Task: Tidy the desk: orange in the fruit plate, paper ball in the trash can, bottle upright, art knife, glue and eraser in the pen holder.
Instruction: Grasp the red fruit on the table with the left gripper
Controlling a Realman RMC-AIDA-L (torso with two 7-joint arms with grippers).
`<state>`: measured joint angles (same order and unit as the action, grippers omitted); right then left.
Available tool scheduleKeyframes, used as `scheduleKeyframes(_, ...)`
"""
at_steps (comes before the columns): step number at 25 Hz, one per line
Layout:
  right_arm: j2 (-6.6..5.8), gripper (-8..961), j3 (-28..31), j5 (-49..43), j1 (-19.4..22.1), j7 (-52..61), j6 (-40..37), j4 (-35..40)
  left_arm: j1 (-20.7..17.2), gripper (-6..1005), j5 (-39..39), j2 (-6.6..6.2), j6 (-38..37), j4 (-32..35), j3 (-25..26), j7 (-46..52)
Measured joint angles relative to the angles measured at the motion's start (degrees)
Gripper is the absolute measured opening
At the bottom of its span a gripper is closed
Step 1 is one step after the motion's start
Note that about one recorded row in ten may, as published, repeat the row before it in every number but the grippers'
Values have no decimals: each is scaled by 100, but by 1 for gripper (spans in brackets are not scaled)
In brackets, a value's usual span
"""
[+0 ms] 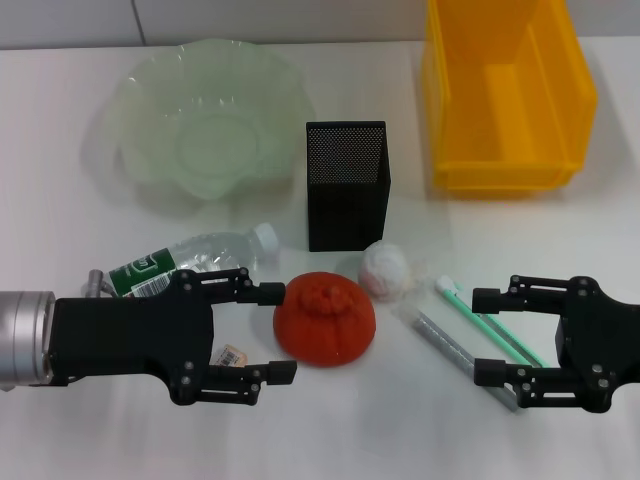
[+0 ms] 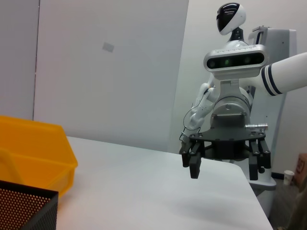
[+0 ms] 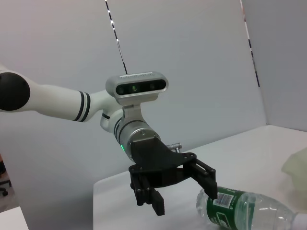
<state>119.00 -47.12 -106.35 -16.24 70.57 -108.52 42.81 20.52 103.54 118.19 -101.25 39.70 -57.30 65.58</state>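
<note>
The orange (image 1: 326,317) lies on the white table near the front, with the white paper ball (image 1: 385,270) just behind it to the right. The clear bottle (image 1: 195,258) with a green label lies on its side; it also shows in the right wrist view (image 3: 249,211). A green-and-white stick (image 1: 487,321) and a grey stick (image 1: 458,352) lie side by side. A small eraser (image 1: 232,355) lies under my left gripper. My left gripper (image 1: 278,333) is open just left of the orange. My right gripper (image 1: 486,336) is open over the two sticks.
A pale green fruit plate (image 1: 150,150) stands at the back left. The black mesh pen holder (image 1: 347,185) stands in the middle, behind the orange. A yellow bin (image 1: 505,95) stands at the back right.
</note>
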Motion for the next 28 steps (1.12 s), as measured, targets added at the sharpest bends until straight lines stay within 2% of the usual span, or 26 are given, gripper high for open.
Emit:
scheduleKeyframes(13,0,723,1,1,17,-84,42,-120,77,784,-74,36,62,-18,-3,-1)
scheduleKeyframes(17,0,723,1,12,23,-108,58,-170,208,784,-144,75,252,-68,-53,-1)
scheduleKeyframes(22,0,723,9,19,76,-335,61,-351,450,783,-173,66,429,-391,-62,-2)
scheduleKeyframes(28,0,723,10,36,121,-379,61,-382,482,783,-194,69,622,-430,-60,-21)
